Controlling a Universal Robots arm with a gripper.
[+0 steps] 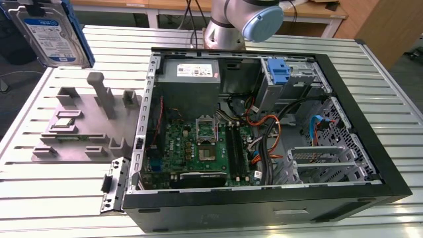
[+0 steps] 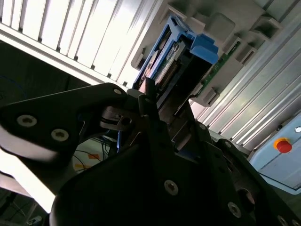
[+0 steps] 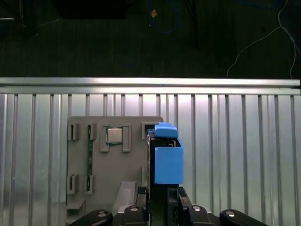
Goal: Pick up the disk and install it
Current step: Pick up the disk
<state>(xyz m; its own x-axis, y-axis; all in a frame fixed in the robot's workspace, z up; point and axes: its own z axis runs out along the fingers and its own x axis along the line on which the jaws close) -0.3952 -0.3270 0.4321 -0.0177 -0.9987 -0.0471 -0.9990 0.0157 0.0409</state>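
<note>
- The disk (image 1: 51, 30) is held up in the air at the exterior view's upper left, with its label turned towards the camera.
- It is raised above the grey tray (image 1: 86, 111), which lies on the slatted table (image 1: 59, 173).
- In the first wrist view it is seen edge-on as a blue strip, gripped at one end by the gripper (image 3: 165, 192).
- The rest of it juts out beyond the fingertips.
- The open computer case (image 1: 370, 148) is well apart from it, towards the exterior view's right.
</note>
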